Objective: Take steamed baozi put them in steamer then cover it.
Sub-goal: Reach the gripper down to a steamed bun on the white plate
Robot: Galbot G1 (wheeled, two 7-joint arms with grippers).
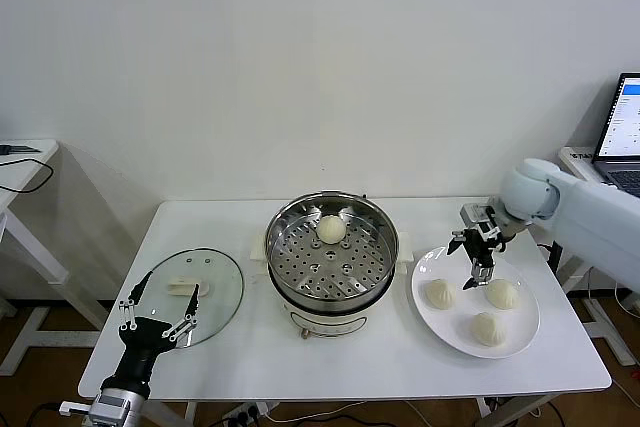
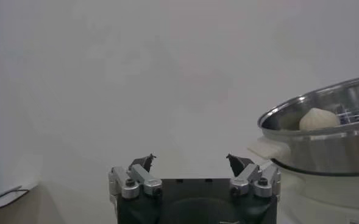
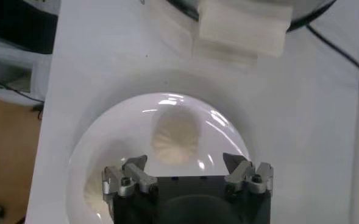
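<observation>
Steel steamer (image 1: 332, 252): sitting mid-table on its white base, uncovered, its perforated floor showing; every place below is given from it.
Bun inside (image 1: 331, 229): one baozi is lying on the steamer floor toward the far rim; the left wrist view is catching it (image 2: 319, 119) over the rim (image 2: 325, 106).
Plate (image 1: 520, 335): lying on the table to the right of the steamer, apart from it, carrying three buns.
Plate buns: one nearest the steamer (image 1: 439, 293), one farther right (image 1: 502, 294), one toward the table's front edge (image 1: 487, 328).
Right gripper (image 1: 478, 269): hanging over the plate's steamer-side half, between and above the two rear buns, fingers spread and holding nothing; its wrist view is showing a pleated bun (image 3: 175, 139) beneath the gap.
Lid (image 1: 186, 295): glass, lying flat on the table to the left of the steamer.
Left gripper (image 1: 158, 326): waiting at the lid's near edge, left of the steamer, fingers (image 2: 143, 162) apart and empty.
</observation>
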